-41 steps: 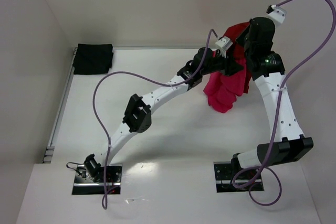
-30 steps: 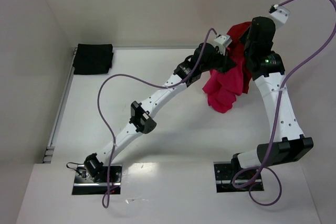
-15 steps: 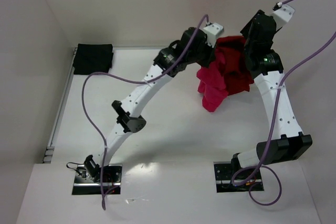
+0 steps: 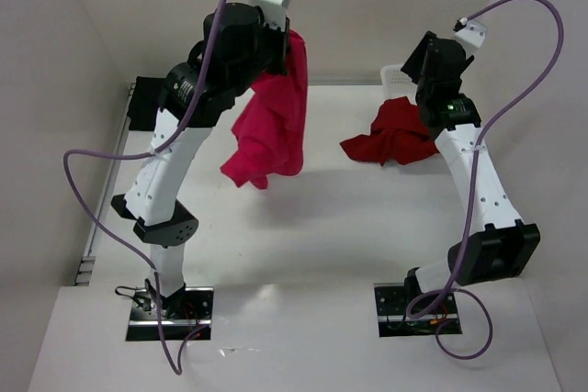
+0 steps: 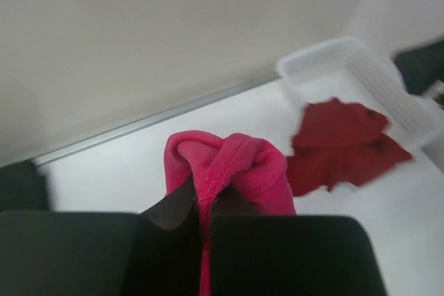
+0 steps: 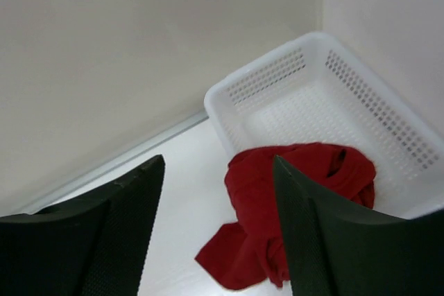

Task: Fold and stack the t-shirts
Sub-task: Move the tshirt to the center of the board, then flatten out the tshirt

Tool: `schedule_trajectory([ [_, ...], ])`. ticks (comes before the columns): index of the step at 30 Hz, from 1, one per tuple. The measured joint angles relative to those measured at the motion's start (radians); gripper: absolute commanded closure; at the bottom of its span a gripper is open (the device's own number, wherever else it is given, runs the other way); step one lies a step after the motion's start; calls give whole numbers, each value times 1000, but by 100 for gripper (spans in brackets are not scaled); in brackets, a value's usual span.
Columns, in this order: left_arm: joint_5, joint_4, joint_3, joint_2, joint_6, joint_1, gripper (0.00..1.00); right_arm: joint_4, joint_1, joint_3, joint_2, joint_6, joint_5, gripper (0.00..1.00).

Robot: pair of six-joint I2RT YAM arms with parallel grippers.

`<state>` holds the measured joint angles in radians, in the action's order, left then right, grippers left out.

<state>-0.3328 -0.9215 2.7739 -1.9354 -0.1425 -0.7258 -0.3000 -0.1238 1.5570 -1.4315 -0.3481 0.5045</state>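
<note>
Though right pincer (image 6: 216, 171) agape, three t-shirts: pink (image 4: 276, 126) gripped by left pincer (image 5: 205, 202), red (image 4: 395, 135), black (image 4: 141, 107)

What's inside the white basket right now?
Only a dark red t-shirt, bunched at one corner of the white lattice basket and spilling over its rim onto the table. The rest of its floor shows bare; whatever lies under the shirt is covered.

Robot lab: white table (image 4: 312, 227), plain white walls (image 4: 367, 16).
</note>
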Motion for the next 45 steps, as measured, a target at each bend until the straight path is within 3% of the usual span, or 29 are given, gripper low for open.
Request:
schedule_trajectory([
  [4, -196, -26, -67, 30, 9, 19, 100, -1, 0, -42, -35, 0, -95, 23],
  [7, -302, -27, -299, 156, 32, 28, 100, -3, 0, -72, -88, 1, -149, 22],
  [13, -348, -32, -520, 397, 36, 27, 100, -29, 0, -80, -168, -2, -235, 22],
  [19, -213, 143, -963, 711, -12, 32, 100, -21, 0, -77, -170, 2, -372, 19],
  [21, -113, 298, -1181, 773, -43, 38, 100, -13, 0, -83, -167, 11, -428, 12],
  [24, -11, 377, -1337, 748, -85, 45, 100, 11, -5, -133, -130, 32, -497, 3],
  [30, 111, 463, -1357, 574, -132, 50, 100, 10, -8, -158, -113, 48, -399, 1],
  [43, 239, 591, -1363, 527, -153, 117, 100, -177, -8, -74, -363, 40, -58, 1],
  [44, 244, 594, -1366, 527, -153, 122, 100, -190, -7, -69, -375, 39, -49, 6],
  [45, 253, 599, -1372, 528, -153, 127, 100, -208, -7, -57, -397, 39, -32, 19],
])
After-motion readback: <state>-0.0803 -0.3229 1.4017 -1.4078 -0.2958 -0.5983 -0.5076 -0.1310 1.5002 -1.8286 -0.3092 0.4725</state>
